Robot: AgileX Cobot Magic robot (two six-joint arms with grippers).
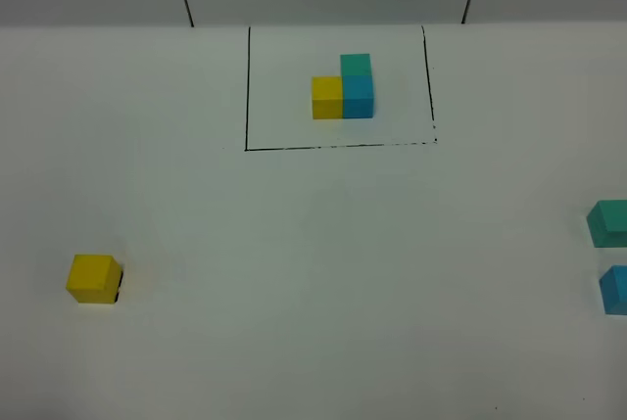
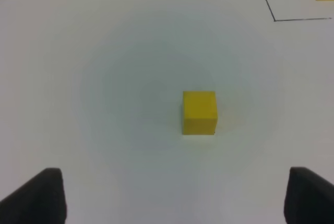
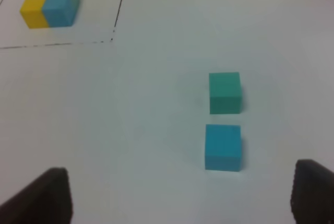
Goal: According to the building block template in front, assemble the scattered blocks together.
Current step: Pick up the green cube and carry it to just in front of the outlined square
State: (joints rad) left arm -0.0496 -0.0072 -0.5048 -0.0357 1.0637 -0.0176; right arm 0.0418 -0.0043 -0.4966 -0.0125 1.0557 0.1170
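The building block template (image 1: 344, 88) is seen inside its black frame, far centre on the table (image 1: 313, 322). The yellow cube (image 1: 94, 278) is placed near left. The teal-green cube (image 1: 609, 222) and sky-blue cube (image 1: 615, 290) are placed at the right edge, slightly apart. The left gripper (image 2: 172, 198) and right gripper (image 3: 182, 195) are spread wide, with nothing grasped.

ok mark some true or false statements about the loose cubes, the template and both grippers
The loose yellow matte cube sits alone on the left of the white table. True.
The loose teal-green matte cube touches the loose sky-blue matte cube. False: a gap separates them.
The left gripper is shut on the yellow cube. False: it is open and empty, short of the cube.
The L-shaped three-cube template lies inside the black drawn rectangle. True.
The right gripper is open and empty. True.
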